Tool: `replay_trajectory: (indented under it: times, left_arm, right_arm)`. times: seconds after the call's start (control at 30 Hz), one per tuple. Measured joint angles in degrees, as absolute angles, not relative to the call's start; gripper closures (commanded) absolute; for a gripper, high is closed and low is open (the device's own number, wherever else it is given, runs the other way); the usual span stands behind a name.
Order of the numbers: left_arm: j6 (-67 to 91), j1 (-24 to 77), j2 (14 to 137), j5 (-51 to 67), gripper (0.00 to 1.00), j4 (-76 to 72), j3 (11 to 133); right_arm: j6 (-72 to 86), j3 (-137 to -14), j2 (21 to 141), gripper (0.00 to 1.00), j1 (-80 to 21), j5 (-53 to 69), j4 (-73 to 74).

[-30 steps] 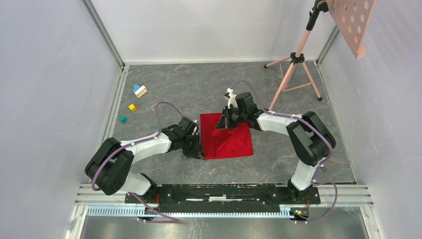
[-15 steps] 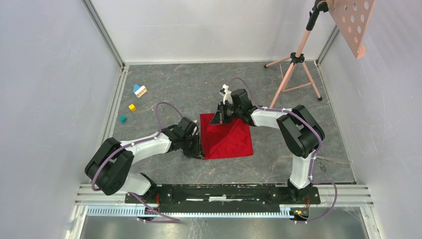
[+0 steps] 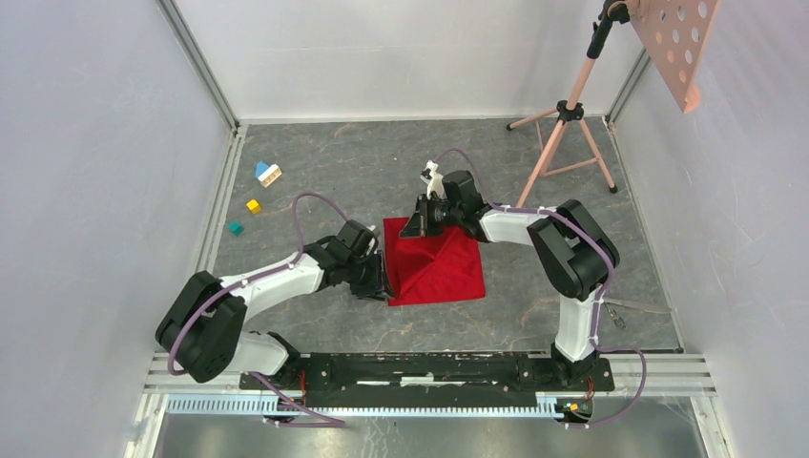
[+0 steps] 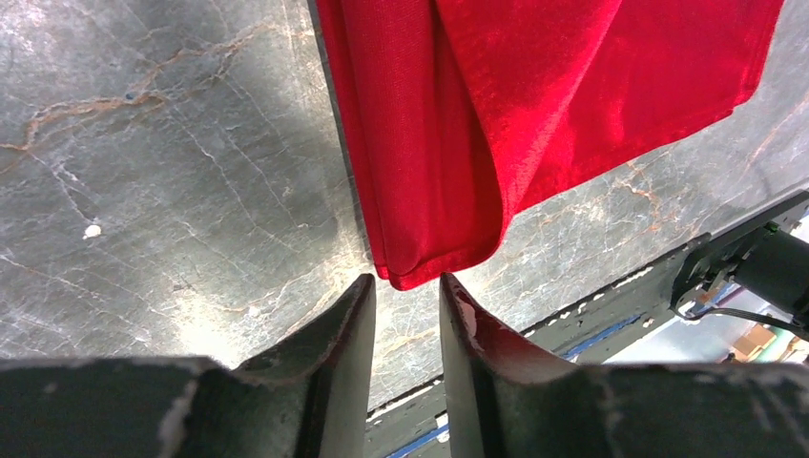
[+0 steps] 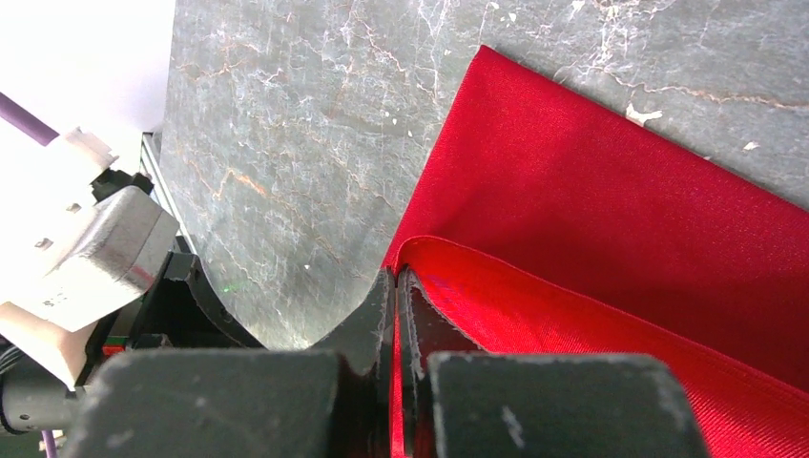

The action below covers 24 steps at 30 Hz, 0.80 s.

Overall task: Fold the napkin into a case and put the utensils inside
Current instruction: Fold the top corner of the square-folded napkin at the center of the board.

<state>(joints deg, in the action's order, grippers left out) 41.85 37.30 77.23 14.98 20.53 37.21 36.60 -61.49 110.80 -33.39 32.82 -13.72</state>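
Note:
The red napkin (image 3: 441, 270) lies partly folded on the grey marbled table, with a diagonal crease. My right gripper (image 3: 417, 227) is at its far left corner and is shut on a thin lifted layer of the napkin (image 5: 572, 315); the cloth runs between the closed fingertips (image 5: 396, 277). My left gripper (image 3: 383, 285) sits at the near left corner. Its jaws are open, and the napkin's folded corner (image 4: 420, 258) lies just ahead of the gripper (image 4: 407, 283), not pinched. Utensils lie on the table at the right.
Small coloured toy blocks (image 3: 268, 174) (image 3: 253, 205) (image 3: 235, 227) lie at the far left. A pink tripod stand (image 3: 563, 114) stands at the far right under a perforated board (image 3: 673, 38). Enclosure walls surround the table.
My right gripper has carried the napkin's layer left and farther back, to the far left corner. My left arm has shifted slightly while its gripper stays at the near left corner.

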Motion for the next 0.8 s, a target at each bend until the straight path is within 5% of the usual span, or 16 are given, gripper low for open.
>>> replay_trajectory:
  times: [0.8]
  left_arm:
    - [41.87, 37.15, 80.68, 13.98, 0.78, 18.13, 35.2]
  right_arm:
    - [39.46, -66.35, 116.51, 0.99, -33.39, 33.01, -16.51]
